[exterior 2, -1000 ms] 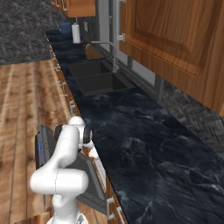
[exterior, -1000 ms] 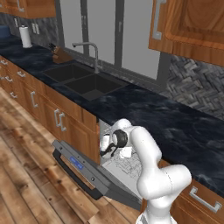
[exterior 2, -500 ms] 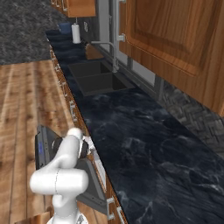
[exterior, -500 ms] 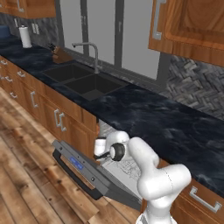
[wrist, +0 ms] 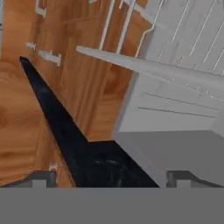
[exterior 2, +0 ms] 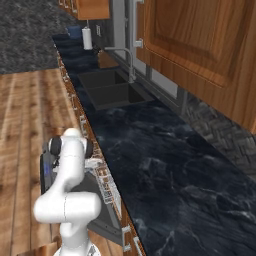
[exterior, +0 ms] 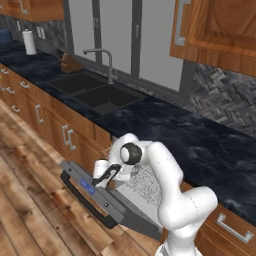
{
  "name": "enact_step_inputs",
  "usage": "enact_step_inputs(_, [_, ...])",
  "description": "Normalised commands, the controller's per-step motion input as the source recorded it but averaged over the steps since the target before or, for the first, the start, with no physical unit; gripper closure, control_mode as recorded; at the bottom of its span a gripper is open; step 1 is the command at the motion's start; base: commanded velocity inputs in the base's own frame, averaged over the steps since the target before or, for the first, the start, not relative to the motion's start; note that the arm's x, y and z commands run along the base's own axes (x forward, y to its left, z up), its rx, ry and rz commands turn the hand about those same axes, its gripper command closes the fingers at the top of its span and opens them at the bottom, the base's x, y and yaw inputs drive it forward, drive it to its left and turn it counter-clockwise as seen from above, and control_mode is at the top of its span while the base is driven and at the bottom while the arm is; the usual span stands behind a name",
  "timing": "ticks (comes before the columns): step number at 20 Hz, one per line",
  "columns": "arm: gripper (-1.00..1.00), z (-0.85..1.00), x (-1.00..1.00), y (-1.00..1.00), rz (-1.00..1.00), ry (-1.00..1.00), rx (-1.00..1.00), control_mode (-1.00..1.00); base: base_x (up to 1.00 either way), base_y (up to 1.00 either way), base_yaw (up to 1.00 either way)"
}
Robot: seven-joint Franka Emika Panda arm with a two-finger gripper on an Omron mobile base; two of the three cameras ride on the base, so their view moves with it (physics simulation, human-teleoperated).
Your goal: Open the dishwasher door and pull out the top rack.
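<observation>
Kitchen's pretty standard here. Long dark marbled surface runs along the wall, with a black double sink set into it and a silver faucet standing behind the basins. A paper towel roll stands upright at the far end, and a knife block sits near the sink's far corner. Brown lower cabinets with silver handles line the front under the surface, and wooden upper cabinets hang above. There's a grey herringbone backsplash on the wall, pale window panels behind the faucet, and a wood plank floor.
</observation>
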Motion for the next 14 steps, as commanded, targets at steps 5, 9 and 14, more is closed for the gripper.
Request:
enact_step_inputs(5, [-1.0,-0.3,-0.66,0.0,0.33,0.59,0.97,-1.0,0.0,0.0,0.0])
enact_step_inputs(9, [-1.0,-0.11,-0.48,0.0,0.3,0.63,1.0,-1.0,0.0,0.0,0.0])
enact_step_inputs(14, [-1.0,-0.06,0.0,0.0,0.19,0.61,1.0,-1.0,0.0,0.0,0.0])
